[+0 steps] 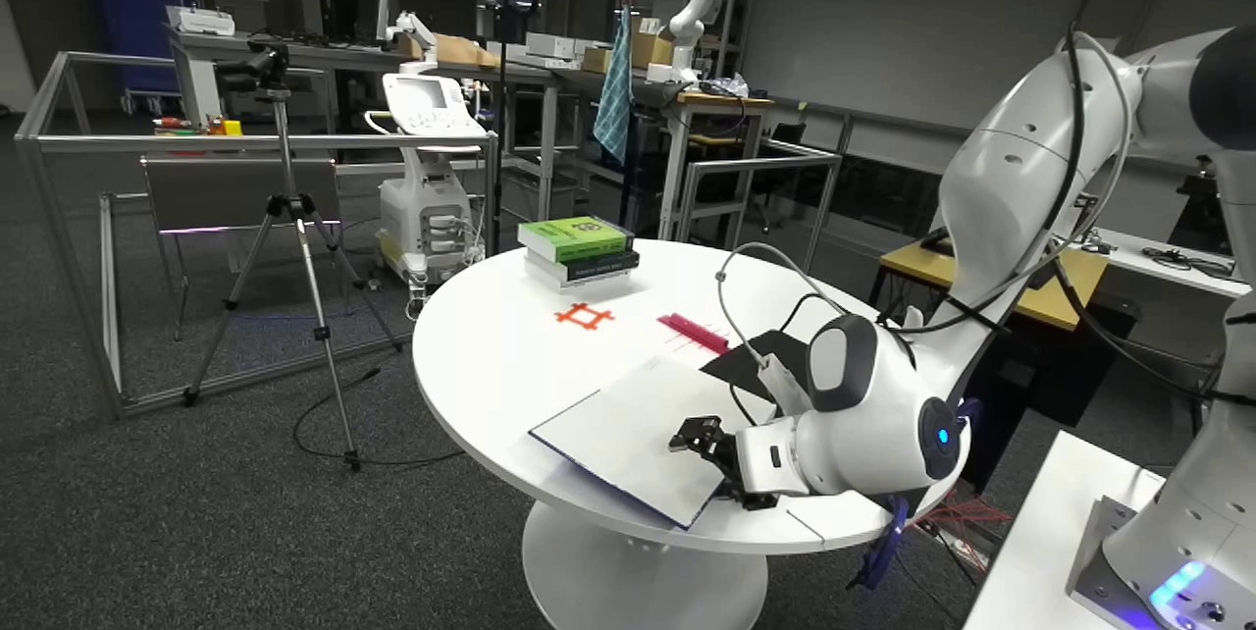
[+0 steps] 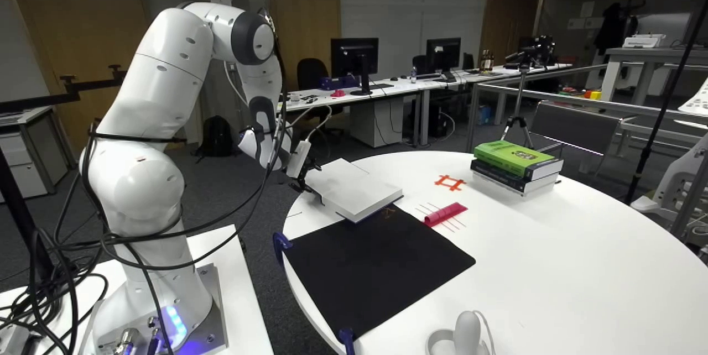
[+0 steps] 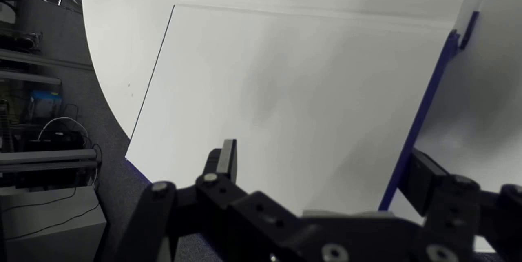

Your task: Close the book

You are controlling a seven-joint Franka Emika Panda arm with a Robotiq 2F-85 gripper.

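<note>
With jaws spread astride one side of the cover [image 3: 293, 98] of the book [image 1: 638, 422], lift gently from beneath, folding inward, away from the nearest edge of the tabletop [image 1: 491, 355].

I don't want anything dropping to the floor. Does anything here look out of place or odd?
Yes. The book lies open, and in the wrist view its cover appears to jut past the table edge, with floor seen beyond it. Nothing looks spilled or damaged.
</note>
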